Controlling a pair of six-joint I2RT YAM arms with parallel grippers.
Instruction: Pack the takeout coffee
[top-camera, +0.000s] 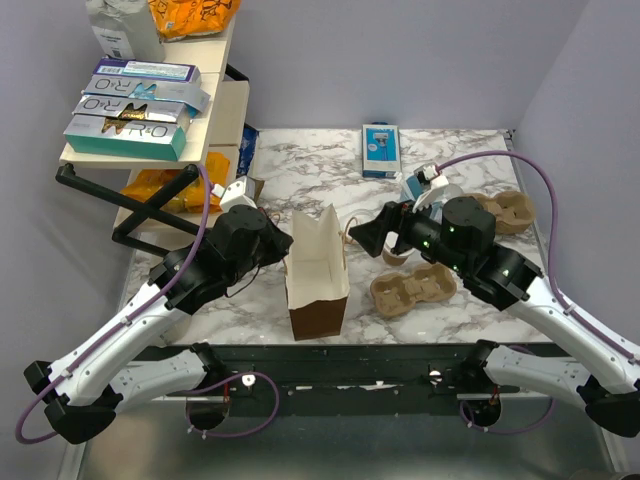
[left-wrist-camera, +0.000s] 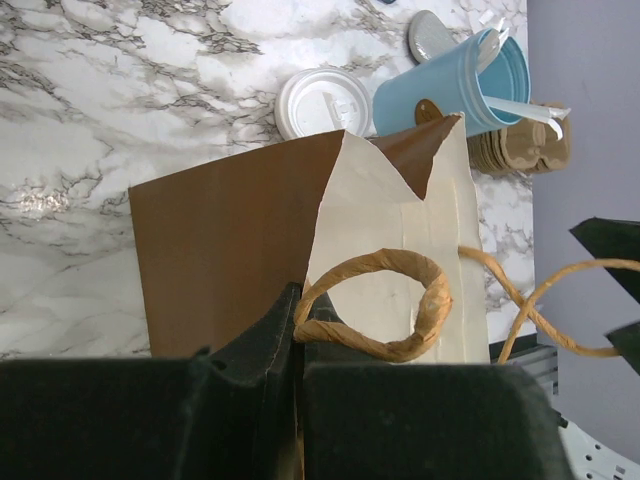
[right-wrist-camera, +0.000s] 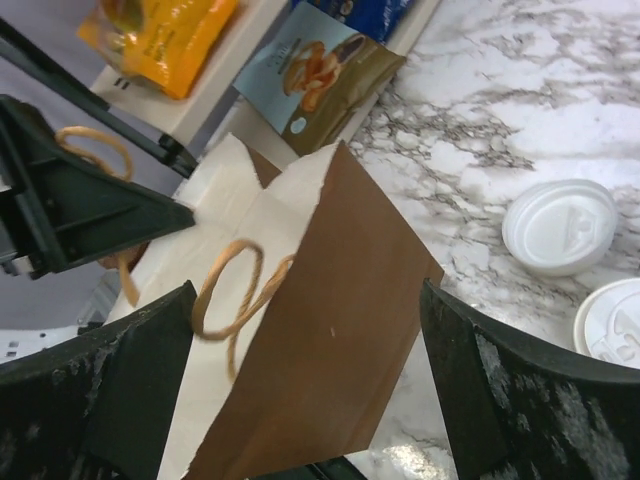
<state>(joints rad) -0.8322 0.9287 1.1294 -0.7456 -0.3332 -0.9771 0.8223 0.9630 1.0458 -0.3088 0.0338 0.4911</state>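
Got the bag (top-camera: 318, 275) upright, mouth open, rim pinched tight in left gripper (left-wrist-camera: 298, 340). Then right gripper (right-wrist-camera: 305, 295) gaping wide, holding nothing. Coffee's white lid (left-wrist-camera: 325, 100) out on the marble (left-wrist-camera: 100, 150) beside blue mug (left-wrist-camera: 450, 85), white sticks (left-wrist-camera: 525, 107) inside that.

- Marble table (top-camera: 300, 160), white with grey veins.
- Paper bag (top-camera: 318, 275), brown, standing upright near the front middle with its mouth open.
- Cup carrier (top-camera: 413, 288) of brown pulp, just right of the bag.
- Second carrier (top-camera: 505, 212), further back on the right.
- Two round white lids (right-wrist-camera: 558, 226), close together, one on the marble, one on a brown cup.
- Light-blue mug (left-wrist-camera: 450, 85), just beside one lid.
- Blue box (top-camera: 381, 150), flat near the back edge.
- Wooden shelf (top-camera: 218, 90) at the left, carrying teal boxes (top-camera: 130, 125) and, lower down, an orange packet (top-camera: 160, 190).
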